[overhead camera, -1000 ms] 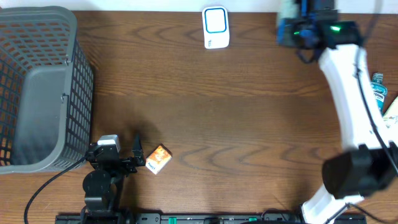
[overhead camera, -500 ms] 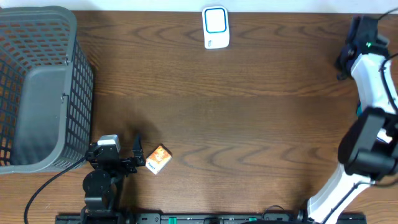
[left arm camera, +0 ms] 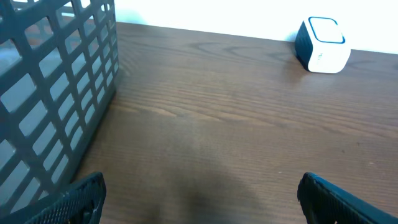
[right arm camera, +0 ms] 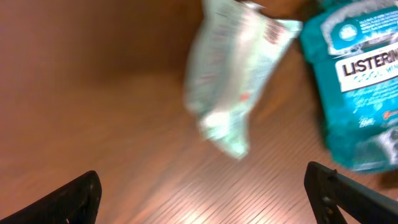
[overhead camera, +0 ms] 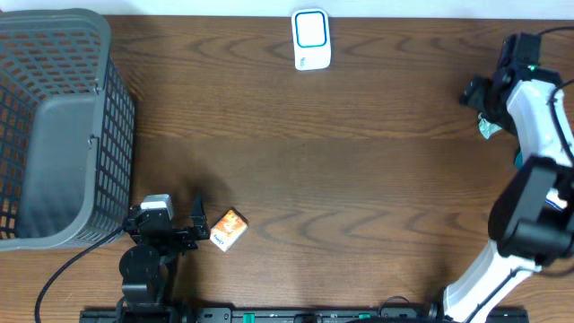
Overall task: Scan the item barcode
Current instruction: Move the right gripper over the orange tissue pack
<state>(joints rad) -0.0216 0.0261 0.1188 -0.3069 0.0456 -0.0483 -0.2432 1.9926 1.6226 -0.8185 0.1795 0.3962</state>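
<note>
The white and blue barcode scanner (overhead camera: 311, 39) stands at the table's far edge and also shows in the left wrist view (left arm camera: 321, 45). A pale green packet (right arm camera: 236, 81) appears blurred just ahead of my right gripper (right arm camera: 202, 208), which is open with nothing between its fingers. From overhead the packet (overhead camera: 487, 128) lies beside that gripper (overhead camera: 473, 92) at the right edge. A small orange box (overhead camera: 230, 229) lies on the table just right of my left gripper (overhead camera: 167, 222). The left gripper (left arm camera: 199, 202) is open and empty.
A grey mesh basket (overhead camera: 54, 126) fills the left side, close to the left gripper (left arm camera: 50, 93). A teal Listerine bottle (right arm camera: 357, 81) lies beside the packet at the right edge (overhead camera: 518, 159). Bare wood lies between the scanner and both arms.
The right arm swung from near the table's back edge to the right side. Its jaws went from shut to wide open, and the packet is free of them. The left arm stayed still.
</note>
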